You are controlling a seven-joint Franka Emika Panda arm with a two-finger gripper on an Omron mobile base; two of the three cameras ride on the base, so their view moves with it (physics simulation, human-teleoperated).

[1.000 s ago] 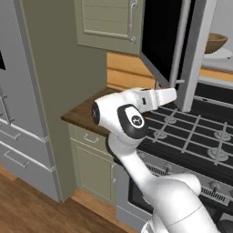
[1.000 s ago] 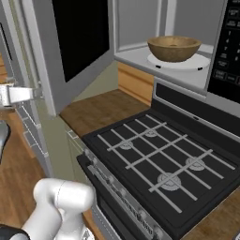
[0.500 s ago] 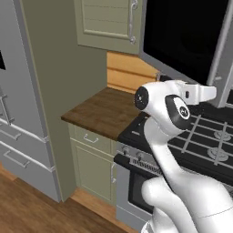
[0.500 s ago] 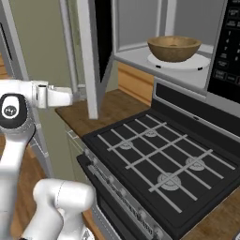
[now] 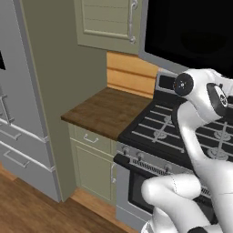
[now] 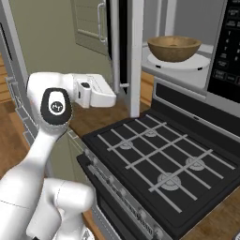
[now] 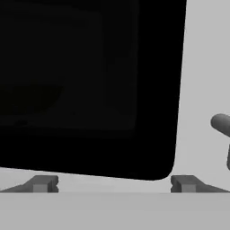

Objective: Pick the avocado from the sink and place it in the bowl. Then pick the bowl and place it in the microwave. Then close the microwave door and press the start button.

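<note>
Pressing against the microwave door [image 7: 90, 85] with the end effector [image 7: 112, 184] spread wide, holding nothing (door directly ahead, handle [image 7: 221, 126] off to one side); bowl [image 6: 174, 48] already sitting inside the microwave [image 6: 213, 56].

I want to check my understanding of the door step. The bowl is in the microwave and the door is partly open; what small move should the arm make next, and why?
Probably a further push toward the microwave. The bowl already sits on the turntable, the microwave door stands ajar, and the open, empty gripper faces its black window close up, beside the bar handle.
</note>
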